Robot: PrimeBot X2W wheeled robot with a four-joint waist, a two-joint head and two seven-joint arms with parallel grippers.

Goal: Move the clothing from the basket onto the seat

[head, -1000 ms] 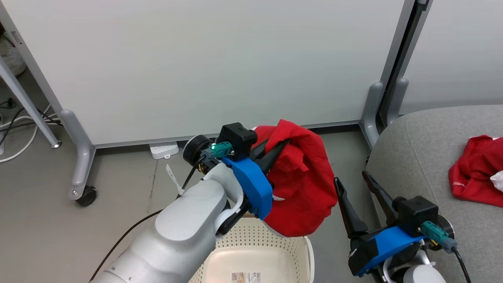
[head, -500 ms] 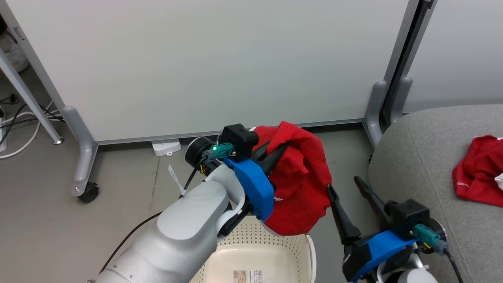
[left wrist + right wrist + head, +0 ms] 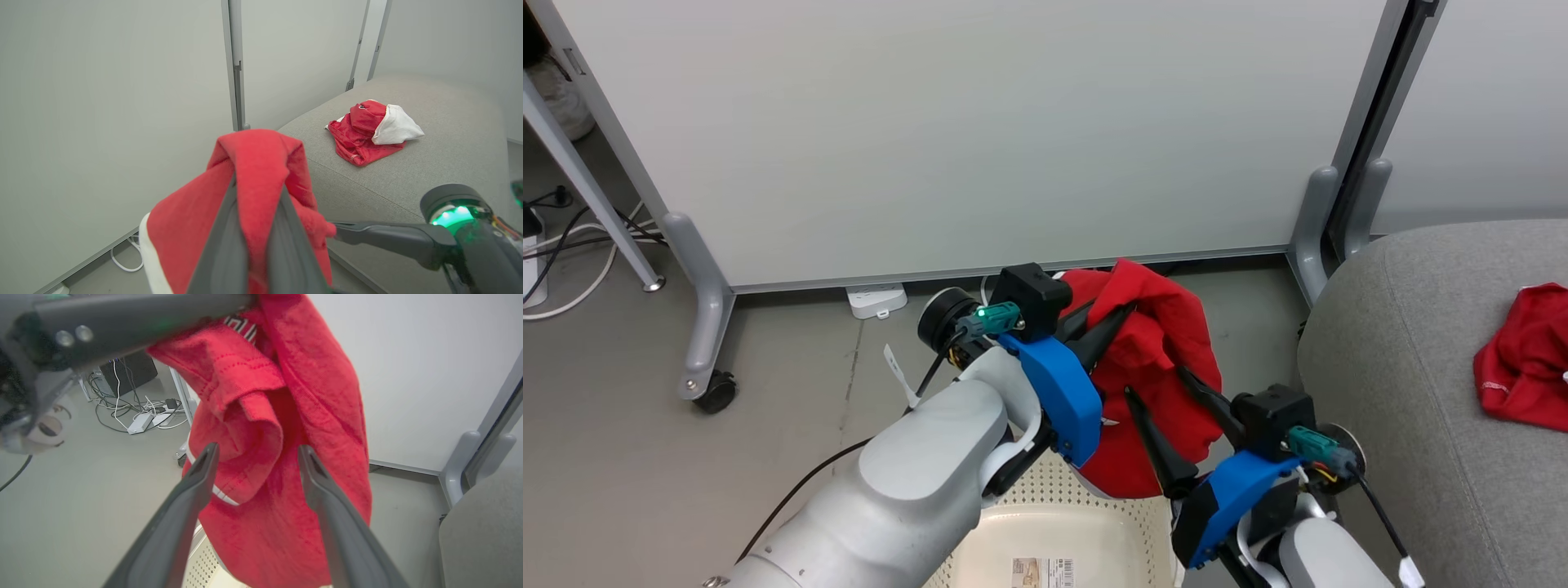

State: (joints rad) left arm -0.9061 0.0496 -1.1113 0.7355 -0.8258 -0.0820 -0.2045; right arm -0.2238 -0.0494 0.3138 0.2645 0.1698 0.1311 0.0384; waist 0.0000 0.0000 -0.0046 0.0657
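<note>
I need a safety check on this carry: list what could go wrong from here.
1. The left gripper pinches only a narrow fold of the red garment; it could slip into the basket or onto the floor.
2. The right gripper is open around a hanging fold; closing there may catch only a thin layer.
3. Its hanging end may drag on the seat edge.

The right tool (image 3: 1153, 380) has swung leftward, away from the edge of the seat (image 3: 1405, 351), and in to the garment (image 3: 1168, 327) hanging above the basket (image 3: 1045, 523). A second ago it stood over open floor beside the cloth. Now its two spread fingers (image 3: 1150, 437) lie across the lower red folds, with one fold between them. The head camera has also shifted a little, so the whole scene sits slightly further right.
</note>
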